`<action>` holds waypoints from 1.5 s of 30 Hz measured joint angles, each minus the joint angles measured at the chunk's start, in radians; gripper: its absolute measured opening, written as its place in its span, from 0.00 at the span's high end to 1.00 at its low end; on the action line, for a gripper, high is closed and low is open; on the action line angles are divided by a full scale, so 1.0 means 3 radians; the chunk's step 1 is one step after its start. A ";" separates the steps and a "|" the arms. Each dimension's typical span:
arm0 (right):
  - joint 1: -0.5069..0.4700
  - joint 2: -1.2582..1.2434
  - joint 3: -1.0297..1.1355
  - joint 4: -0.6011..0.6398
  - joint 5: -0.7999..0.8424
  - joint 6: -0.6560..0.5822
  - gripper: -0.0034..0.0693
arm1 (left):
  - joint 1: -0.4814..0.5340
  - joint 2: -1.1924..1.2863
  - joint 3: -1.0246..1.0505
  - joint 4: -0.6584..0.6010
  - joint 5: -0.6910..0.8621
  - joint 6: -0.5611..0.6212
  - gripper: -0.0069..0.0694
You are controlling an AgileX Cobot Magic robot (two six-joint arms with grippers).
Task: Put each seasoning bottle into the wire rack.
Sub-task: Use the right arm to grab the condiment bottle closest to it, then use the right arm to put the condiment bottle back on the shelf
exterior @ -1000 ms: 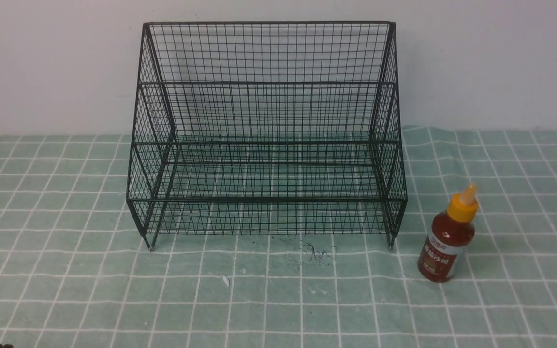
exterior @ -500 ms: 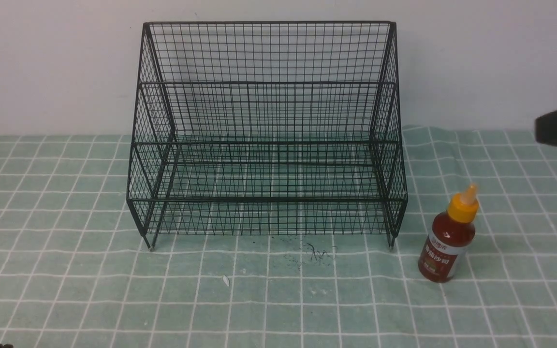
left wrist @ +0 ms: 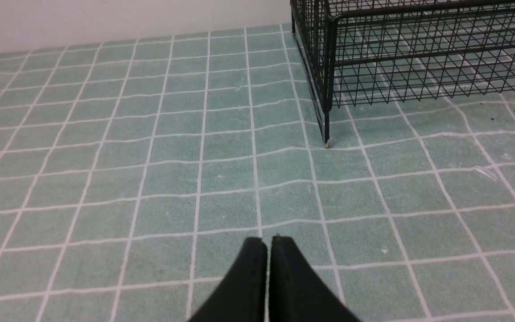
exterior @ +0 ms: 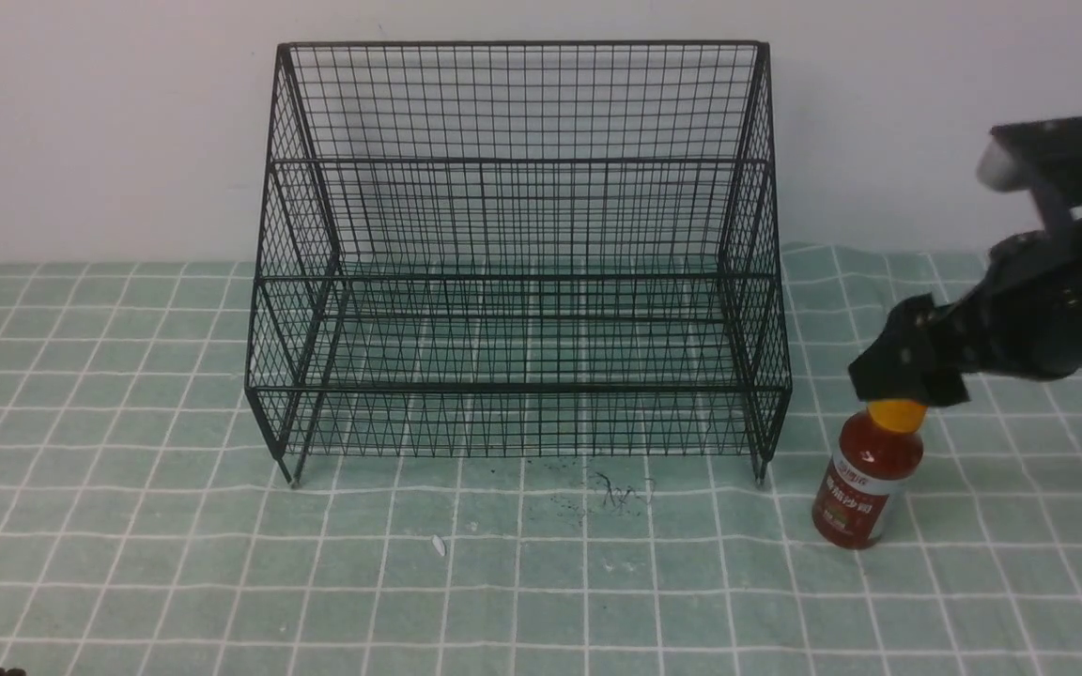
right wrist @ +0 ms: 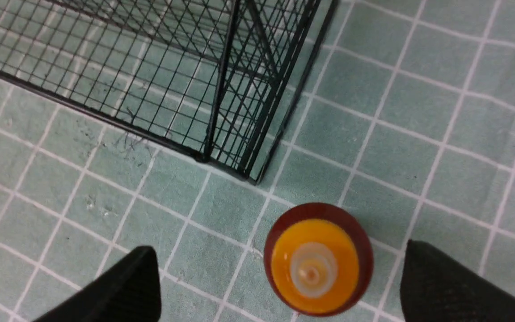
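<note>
One seasoning bottle [exterior: 865,488] of dark red sauce with a yellow-orange cap stands upright on the cloth, just right of the black wire rack [exterior: 517,253]. My right gripper [exterior: 903,371] hovers right above the bottle's cap, hiding the nozzle in the front view. In the right wrist view the bottle [right wrist: 318,259] shows from above, between the wide-open fingers [right wrist: 123,288] and nearer the right one; the gripper [right wrist: 277,284] touches nothing. The rack's corner [right wrist: 221,89] lies beyond. My left gripper [left wrist: 267,243] is shut and empty, low over the cloth well in front of the rack.
A green checked cloth [exterior: 541,582] covers the table. A white wall stands close behind the rack. Dark scribble marks [exterior: 611,493] and a small white scrap [exterior: 439,545] lie on the cloth in front of the rack.
My right arm has come in from the right edge and moved left and down until its open gripper sits over the bottle's cap. The bottle and rack have not moved.
</note>
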 joint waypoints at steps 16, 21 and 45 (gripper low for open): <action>0.0064 0.0195 -0.0330 -0.0288 0.0656 0.0196 0.54 | 0.0000 0.0000 0.0000 0.0000 0.0000 0.0000 0.92; 0.0183 -0.0267 -0.0864 -0.0296 0.1213 0.0336 0.54 | 0.0000 0.0000 0.0000 0.0000 0.0000 0.0000 0.92; 0.0745 0.1125 -0.1933 -0.0342 0.0683 0.0370 0.54 | 0.0000 0.0000 0.0000 0.0000 0.0000 0.0000 0.92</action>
